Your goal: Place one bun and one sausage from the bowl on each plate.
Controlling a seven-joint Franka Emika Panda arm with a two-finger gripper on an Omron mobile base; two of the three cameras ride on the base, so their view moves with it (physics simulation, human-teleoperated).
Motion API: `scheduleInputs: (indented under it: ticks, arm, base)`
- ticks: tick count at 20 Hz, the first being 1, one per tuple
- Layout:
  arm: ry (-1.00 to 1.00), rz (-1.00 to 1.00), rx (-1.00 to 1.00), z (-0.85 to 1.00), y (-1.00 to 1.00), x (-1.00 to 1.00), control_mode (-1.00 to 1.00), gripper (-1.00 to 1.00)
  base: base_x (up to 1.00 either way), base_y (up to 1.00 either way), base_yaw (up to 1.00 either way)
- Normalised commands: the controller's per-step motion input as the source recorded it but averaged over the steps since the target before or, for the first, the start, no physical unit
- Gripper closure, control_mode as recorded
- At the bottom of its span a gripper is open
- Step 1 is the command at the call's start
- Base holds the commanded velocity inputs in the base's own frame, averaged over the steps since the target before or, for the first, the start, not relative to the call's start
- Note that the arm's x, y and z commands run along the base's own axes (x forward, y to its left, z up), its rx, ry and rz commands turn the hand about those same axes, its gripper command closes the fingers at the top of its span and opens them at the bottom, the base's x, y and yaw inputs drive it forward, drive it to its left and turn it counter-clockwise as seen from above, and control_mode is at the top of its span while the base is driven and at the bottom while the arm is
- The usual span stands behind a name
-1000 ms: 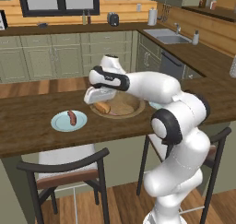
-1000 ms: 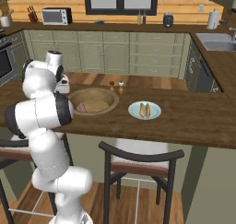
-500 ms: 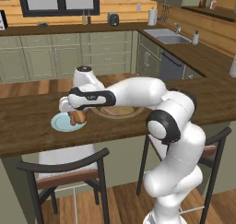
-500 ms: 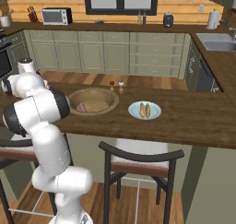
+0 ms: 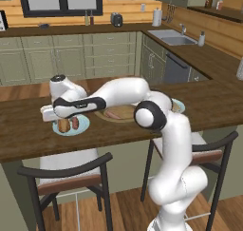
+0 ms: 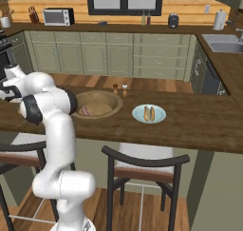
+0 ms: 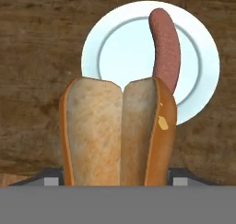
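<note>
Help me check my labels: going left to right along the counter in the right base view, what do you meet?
Robot arm → wooden bowl → two small shakers → pale-blue plate with bun and sausage.

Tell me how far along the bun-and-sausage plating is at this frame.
Looks done: the right plate already carries a bun and a sausage. In hand: the gripper holds a bun over the left plate, where a sausage already lies. Left: setting that bun down and releasing it. The bowl holds leftover food.
</note>
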Motion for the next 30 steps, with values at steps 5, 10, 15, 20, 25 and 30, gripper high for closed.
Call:
scheduleInputs:
  ticks: [5, 10, 15, 20, 25, 30]
  arm:
    - [0.02, -0.01, -0.01, -0.36, -0.10, 0.82, -1.00, 1.00]
    - [0.01, 0.00, -0.03, -0.29, 0.00, 0.68, -1.00, 1.00]
    - [0.00, 0.00, -0.09, -0.87, -0.20, 0.10, -1.00, -1.00]
    - [0.01, 0.00, 0.00, -0.06, -0.04, 0.27, -1.00, -1.00]
    - [-0.06, 0.00, 0.06, 0.18, -0.31, 0.00, -1.00, -1.00]
    - [-0.31, 0.04, 0.16, 0.21, -0.76, -0.93, -1.00, -1.00]
  base:
    - [0.00, 0.00, 0.00]
    - [0.00, 0.00, 0.00]
    - [0.00, 0.00, 0.00]
    - [0.00, 0.00, 0.00]
    - [0.00, 0.00, 0.00]
    - [0.00, 0.00, 0.00]
